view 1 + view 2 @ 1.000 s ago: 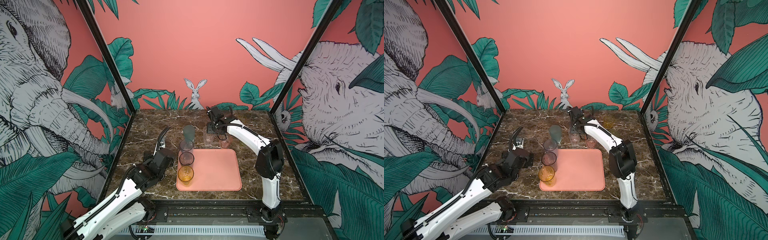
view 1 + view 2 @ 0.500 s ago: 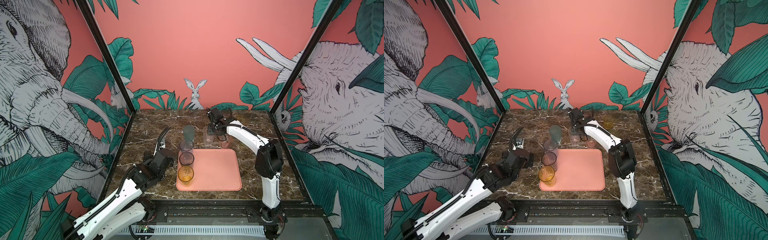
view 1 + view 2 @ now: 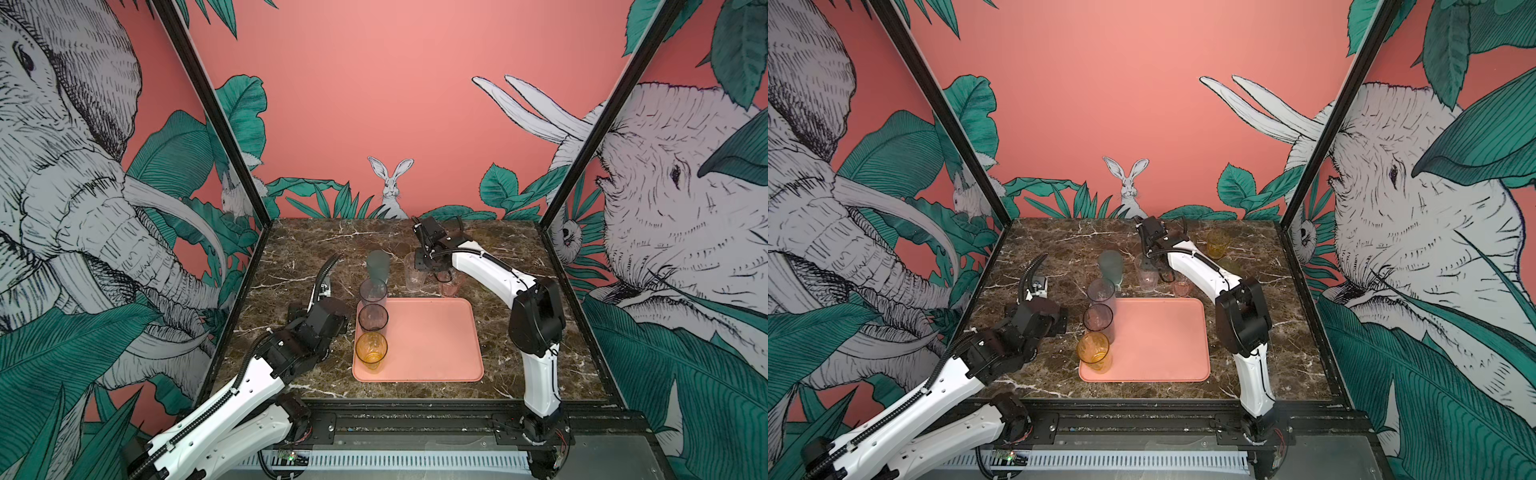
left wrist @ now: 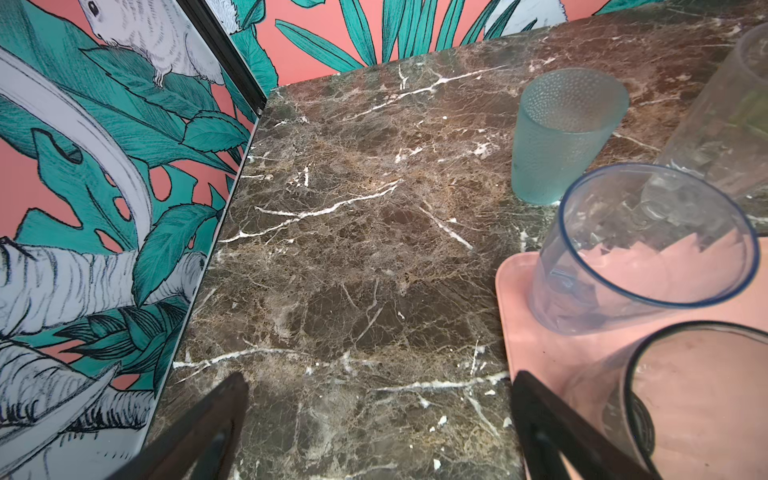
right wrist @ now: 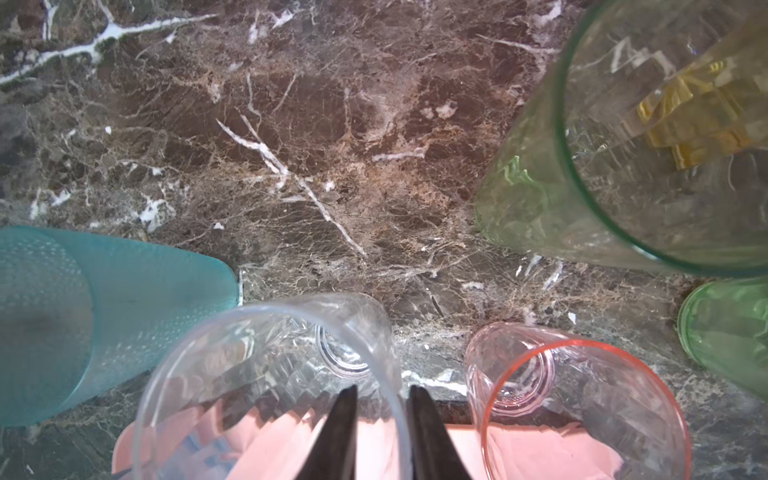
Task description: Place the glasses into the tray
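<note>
The salmon-pink tray [image 3: 432, 340] lies on the marble. Along its left side stand three glasses: a bluish one [image 3: 373, 291], a smoky grey one [image 3: 373, 318] and an amber one [image 3: 371, 347]. Just behind the tray, on the marble, stand a teal-grey glass [image 3: 377, 264], a clear glass [image 3: 414, 272] and a short pink glass [image 3: 451, 284]. My right gripper [image 5: 382, 392] reaches down over the clear glass [image 5: 266, 374], one finger inside and one outside, closing on its wall. My left gripper [image 4: 379, 377] hangs open and empty over bare marble, left of the tray [image 4: 523, 299].
A tall green glass [image 5: 623, 166] and a short green one [image 5: 727, 328] stand close to the right gripper, beside the pink glass [image 5: 582, 395]. Another amber glass [image 3: 1218, 244] stands at the back right. Patterned walls enclose the marble on three sides.
The right gripper's jaws are closing in on the clear glass's wall. The left arm and all the glasses stay where they were.
</note>
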